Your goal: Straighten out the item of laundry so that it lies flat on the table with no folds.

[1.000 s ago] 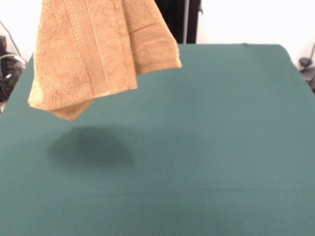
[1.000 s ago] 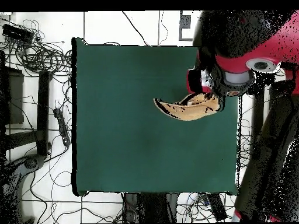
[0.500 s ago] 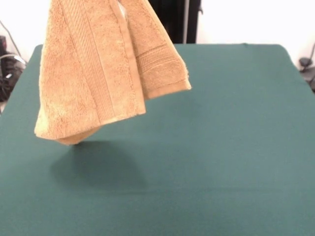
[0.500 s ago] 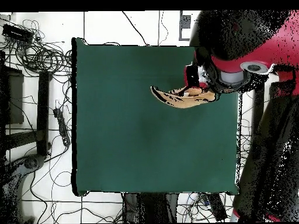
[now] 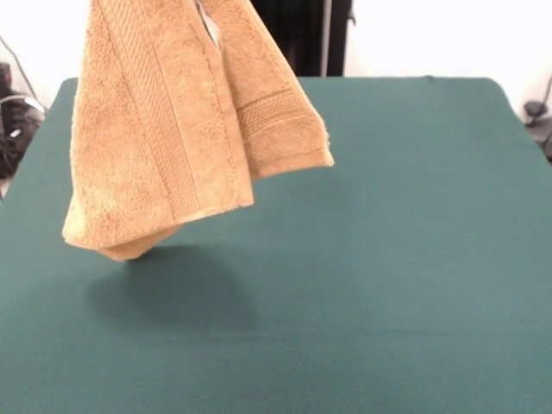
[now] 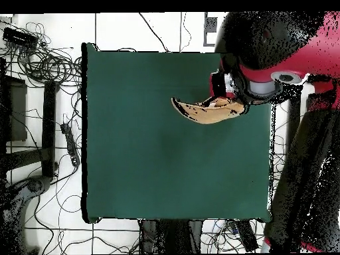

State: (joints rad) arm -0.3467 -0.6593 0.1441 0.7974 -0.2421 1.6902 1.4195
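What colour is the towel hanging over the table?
Orange-tan, with woven ribbed bands near its hemmed ends. The towel shows best in the front view.

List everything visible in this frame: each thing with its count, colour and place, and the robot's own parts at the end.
towel: one, orange-tan, hanging folded in the air above the table's left part in the front view, ribbed bands showing, its lowest corner just above its shadow.
table: one, dark green cloth top, filling most of the front view; nothing rests on it.
cables: many, black, tangled on the white tiled floor beside the table in the overhead view.
robot arm: one, red and black, over the table's edge in the overhead view, right above the towel.
gripper: visible in the overhead view at the end of the arm, closed on the towel's top and holding it.
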